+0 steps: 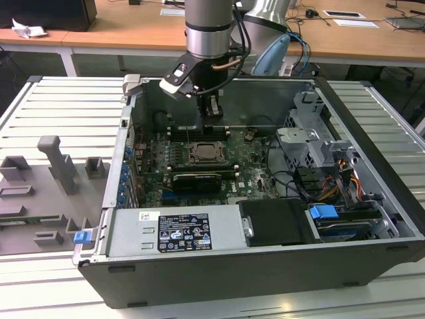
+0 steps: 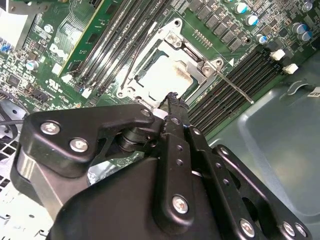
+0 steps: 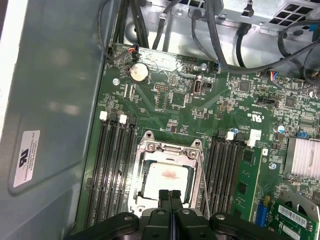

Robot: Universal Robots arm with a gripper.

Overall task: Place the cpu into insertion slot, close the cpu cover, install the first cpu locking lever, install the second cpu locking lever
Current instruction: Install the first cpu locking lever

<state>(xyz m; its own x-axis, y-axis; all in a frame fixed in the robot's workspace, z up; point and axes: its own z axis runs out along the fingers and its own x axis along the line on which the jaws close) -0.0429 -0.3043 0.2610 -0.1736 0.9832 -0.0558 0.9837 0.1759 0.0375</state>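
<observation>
As a robot arm's gripper (image 3: 170,196) hangs just over the socket, its two fingers pressed together with nothing between them, the cpu (image 3: 167,176) lies flat in the insertion slot (image 3: 146,186) near the centre of the exterior view. Its pale face shows through the cut-out of the cpu cover (image 3: 170,148), which appears to be down over it. One thin wire locking lever (image 2: 235,89) stands out at an angle beside the frame and looks unlatched.

The chip is judged light, stiff and thin, with a slick metal face and delicate contacts beneath, so its bare edges would be the only safe hold. The cover is thin sheet metal, likely springy on its hinge.

The green circuit board (image 3: 200,115) sits deep in an open black computer case (image 1: 372,166) lying on a slatted white table (image 1: 66,106), with memory slots (image 3: 112,165) flanking the socket. Wooden desks (image 1: 133,26) cross the top of the exterior view, and grey fixtures (image 1: 56,163) stand at the exterior view's left.
</observation>
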